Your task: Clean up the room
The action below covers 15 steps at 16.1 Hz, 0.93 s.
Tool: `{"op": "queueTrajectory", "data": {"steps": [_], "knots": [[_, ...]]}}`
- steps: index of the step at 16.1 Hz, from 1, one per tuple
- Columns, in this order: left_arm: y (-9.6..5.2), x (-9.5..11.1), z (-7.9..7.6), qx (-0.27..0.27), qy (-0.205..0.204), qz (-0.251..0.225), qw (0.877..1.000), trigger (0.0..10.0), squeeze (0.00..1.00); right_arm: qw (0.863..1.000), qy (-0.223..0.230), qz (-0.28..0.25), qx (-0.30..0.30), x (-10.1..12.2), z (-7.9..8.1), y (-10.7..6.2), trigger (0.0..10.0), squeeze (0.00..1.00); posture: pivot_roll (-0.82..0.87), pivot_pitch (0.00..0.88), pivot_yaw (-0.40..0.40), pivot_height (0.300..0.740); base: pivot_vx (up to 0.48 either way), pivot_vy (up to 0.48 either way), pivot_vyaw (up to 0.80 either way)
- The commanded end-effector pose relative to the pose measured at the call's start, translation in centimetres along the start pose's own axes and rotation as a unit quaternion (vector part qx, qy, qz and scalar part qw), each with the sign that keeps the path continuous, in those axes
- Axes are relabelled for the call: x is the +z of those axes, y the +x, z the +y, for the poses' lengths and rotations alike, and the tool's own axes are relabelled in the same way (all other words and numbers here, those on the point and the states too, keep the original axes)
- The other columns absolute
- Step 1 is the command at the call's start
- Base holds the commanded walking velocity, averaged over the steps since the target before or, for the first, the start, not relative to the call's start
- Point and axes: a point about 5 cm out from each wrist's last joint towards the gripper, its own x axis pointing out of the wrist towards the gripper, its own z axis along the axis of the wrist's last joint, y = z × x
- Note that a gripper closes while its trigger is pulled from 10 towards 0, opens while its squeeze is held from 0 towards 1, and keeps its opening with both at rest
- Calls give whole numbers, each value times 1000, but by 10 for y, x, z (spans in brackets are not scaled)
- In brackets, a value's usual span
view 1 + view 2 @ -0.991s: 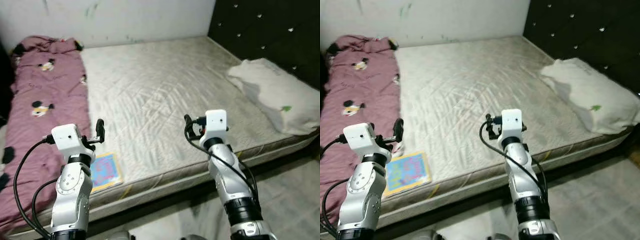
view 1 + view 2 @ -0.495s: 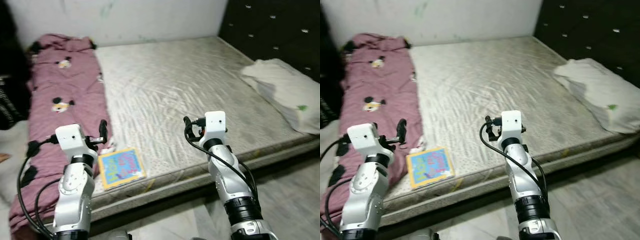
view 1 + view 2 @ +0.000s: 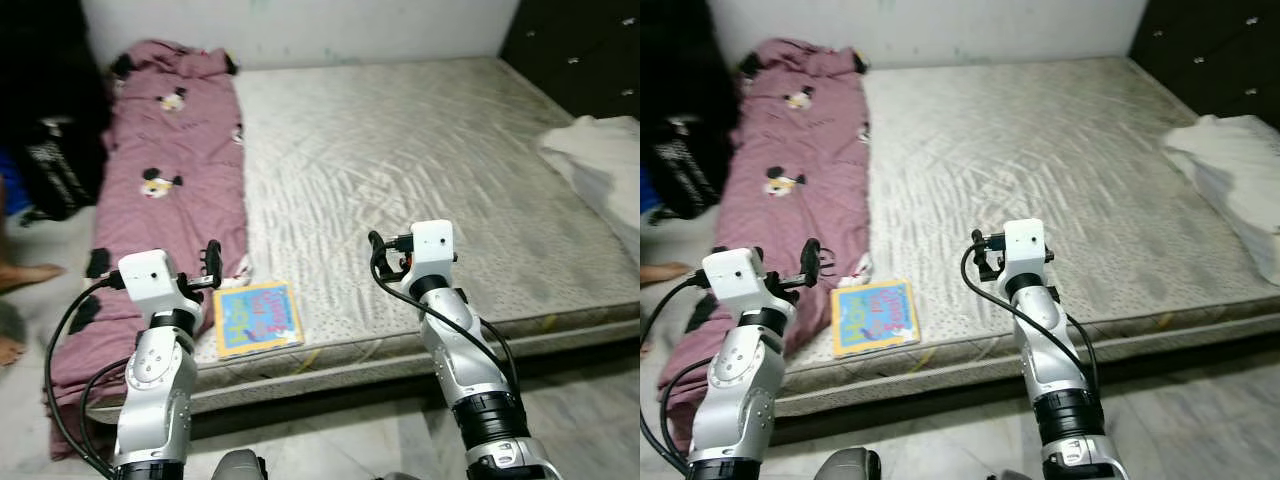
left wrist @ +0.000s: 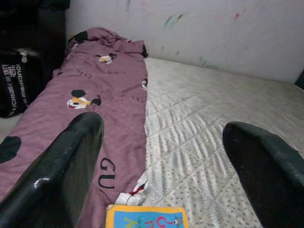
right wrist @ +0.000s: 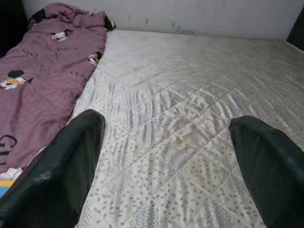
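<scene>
Bare mattress [image 3: 430, 150] slid rightward as the camera turned left, bringing the picture book [image 3: 256, 318] at the mattress's near edge toward centre; left hand [image 3: 213, 262] and right hand [image 3: 374, 250], both spread empty, hovered beside it, probably the next pickup

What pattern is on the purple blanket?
Cartoon mouse heads and letters on the blanket, clearest in the left wrist view.

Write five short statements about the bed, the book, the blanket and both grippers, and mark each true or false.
1. The colourful book lies near the mattress edge. True.
2. The purple blanket covers the whole mattress. False: it lies along the robot's left side only.
3. The left gripper holds the book. False: it is open and empty.
4. The right gripper is open. True.
5. The white pillow lies on the blanket. False: it is on the opposite side.
</scene>
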Motion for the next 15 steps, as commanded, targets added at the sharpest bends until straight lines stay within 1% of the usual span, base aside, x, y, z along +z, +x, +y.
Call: {"op": "queueTrajectory", "data": {"steps": [1, 8, 9, 15], "knots": [[1, 0, -1, -3, 2, 2, 1000, 10000, 0, 1000, 2, -4, -2, 3, -1, 2, 10000, 0, 43, 0, 0, 740, 0, 480, 0], [1, 1, -1, 3, 2, -2, 1000, 10000, 0, 1000, 0, -4, -1, 4, -1, 2, 10000, 0, 39, 1, 2, 740, 0, 480, 0], [1, 1, 0, 4, 2, -2, 1000, 10000, 0, 1000, 0, -4, -1, 4, -1, 2, 10000, 0, 39, 1, 2, 740, 0, 244, 0], [1, 5, -1, 2, -2, -12, 1000, 10000, 0, 1000, -1, -5, 8, 4, 0, 3, 10000, 0, 41, 2, -3, 740, 0, 0, 0]]}}
